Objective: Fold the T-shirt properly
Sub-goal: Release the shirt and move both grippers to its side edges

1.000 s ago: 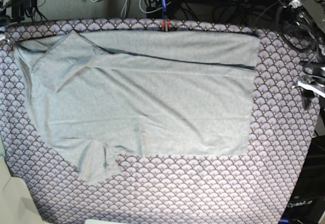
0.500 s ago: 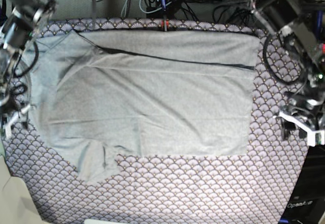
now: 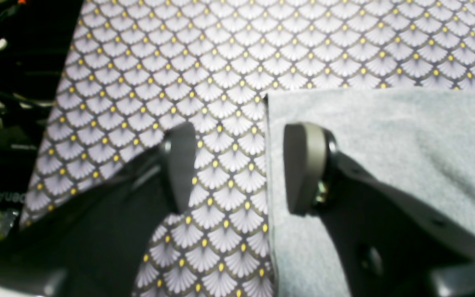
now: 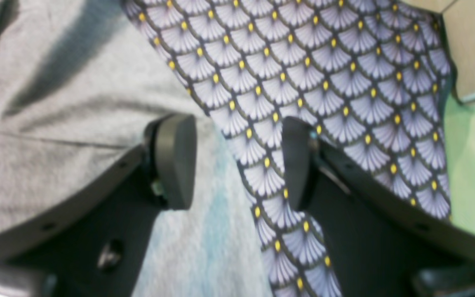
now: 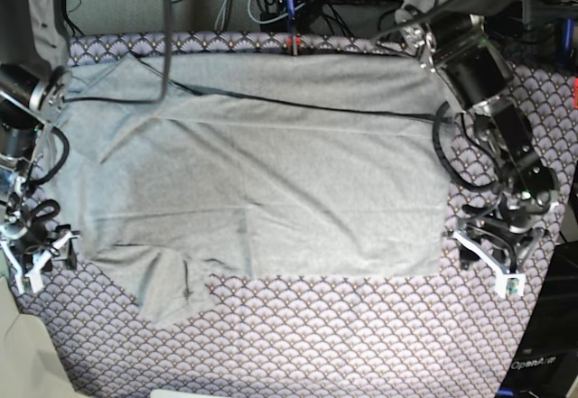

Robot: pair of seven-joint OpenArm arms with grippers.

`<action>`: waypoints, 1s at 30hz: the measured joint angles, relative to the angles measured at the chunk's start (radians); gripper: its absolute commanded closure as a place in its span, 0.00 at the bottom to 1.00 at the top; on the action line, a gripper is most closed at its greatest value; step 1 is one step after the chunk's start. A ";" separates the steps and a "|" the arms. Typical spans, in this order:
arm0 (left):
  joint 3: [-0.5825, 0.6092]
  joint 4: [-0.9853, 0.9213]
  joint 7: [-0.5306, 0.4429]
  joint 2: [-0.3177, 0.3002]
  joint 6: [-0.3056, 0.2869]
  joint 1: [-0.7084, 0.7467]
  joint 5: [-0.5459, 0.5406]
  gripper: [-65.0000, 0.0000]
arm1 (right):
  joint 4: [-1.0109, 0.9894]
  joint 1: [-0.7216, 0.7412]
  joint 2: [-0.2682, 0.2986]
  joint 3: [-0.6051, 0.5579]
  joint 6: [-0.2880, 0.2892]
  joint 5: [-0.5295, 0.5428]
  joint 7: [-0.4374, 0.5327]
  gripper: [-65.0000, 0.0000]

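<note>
The left gripper (image 5: 488, 258) stands at 3 o'clock above the worktop, jaws wide apart and empty. In the left wrist view it straddles the straight hem edge of the T-shirt (image 5: 262, 172): one pad over grey fabric, the other over the tablecloth (image 5: 361, 335). This placement suits a pinch on the hem corner at 4 o'clock. The right gripper (image 5: 32, 254) stands at 9 o'clock, jaws also wide and empty, straddling the opposite cloth edge near the sleeve in the same manner. Both edges lie flat; neither is lifted.

The T-shirt lies spread across the centre of the worktop, with its far long side already folded over along a dark crease from 10 to 2 o'clock. One sleeve trails toward 7 o'clock.

Compared with one second ago, both arms have entered the base view and come lower over the shirt's side edges. The T-shirt itself has not shifted noticeably.
</note>
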 measured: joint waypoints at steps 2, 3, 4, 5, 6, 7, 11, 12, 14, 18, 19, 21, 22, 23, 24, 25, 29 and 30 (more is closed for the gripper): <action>0.000 -0.003 -0.013 0.000 0.000 0.000 0.000 0.49 | -0.031 0.001 0.003 -0.012 -0.001 0.000 0.038 0.48; 0.000 -0.003 -0.015 0.000 0.000 -0.001 0.000 0.49 | -0.055 0.004 0.003 -0.023 0.000 0.001 0.041 0.48; 0.000 -0.002 -0.015 0.000 0.000 0.000 0.000 0.49 | -0.080 0.004 0.003 -0.028 -0.002 -0.002 0.042 0.48; 0.000 0.005 -0.014 0.000 0.000 0.004 0.000 0.49 | -0.098 0.003 0.000 -0.028 0.000 -0.003 0.050 0.48; -0.001 0.019 -0.016 0.000 0.000 0.015 -0.002 0.49 | -0.115 -0.002 0.000 -0.028 0.001 -0.003 0.071 0.48; -0.001 0.036 -0.018 0.000 0.000 0.030 -0.006 0.49 | -0.129 -0.006 0.000 -0.028 -0.001 -0.003 0.095 0.48; -0.001 0.077 -0.013 -0.002 0.000 0.092 -0.006 0.49 | -0.191 -0.020 0.012 -0.025 0.000 0.000 0.177 0.48; -0.001 0.084 -0.007 -0.002 0.000 0.098 -0.003 0.49 | -0.203 -0.025 0.014 -0.025 0.000 0.000 0.184 0.48; 0.000 0.116 -0.014 0.001 0.000 0.107 -0.004 0.49 | -0.226 -0.028 0.017 -0.025 -0.001 -0.003 0.205 0.48; -0.001 0.161 -0.022 0.000 0.000 0.133 -0.011 0.49 | -0.259 -0.025 0.016 -0.025 -0.001 0.000 0.232 0.48; -0.001 0.171 -0.015 0.001 0.000 0.146 -0.011 0.49 | -0.263 -0.025 0.016 -0.025 -0.001 0.000 0.237 0.48; -0.001 0.201 -0.013 0.005 -0.002 0.176 -0.010 0.49 | -0.266 -0.028 0.014 -0.026 -0.001 0.000 0.244 0.48; -0.001 0.213 -0.014 0.009 0.000 0.183 -0.010 0.49 | -0.266 -0.027 0.013 -0.026 -0.001 -0.001 0.245 0.48; -0.002 0.217 -0.014 0.013 0.000 0.184 -0.005 0.49 | -0.266 -0.028 0.011 -0.026 -0.001 -0.001 0.246 0.49; -0.001 0.220 -0.013 0.014 0.000 0.183 -0.004 0.49 | -0.266 -0.028 0.011 -0.026 -0.001 -0.001 0.246 0.50; 0.000 0.223 -0.015 0.014 -0.002 0.183 -0.005 0.49 | -0.266 -0.028 0.010 -0.026 -0.002 0.000 0.246 0.54; -0.001 0.221 -0.013 0.020 -0.004 0.180 -0.007 0.49 | -0.266 -0.028 -0.001 -0.026 -0.001 0.000 0.246 0.77; -0.001 0.219 -0.014 0.020 -0.004 0.180 -0.006 0.49 | -0.266 -0.028 -0.003 -0.027 -0.001 -0.003 0.246 0.83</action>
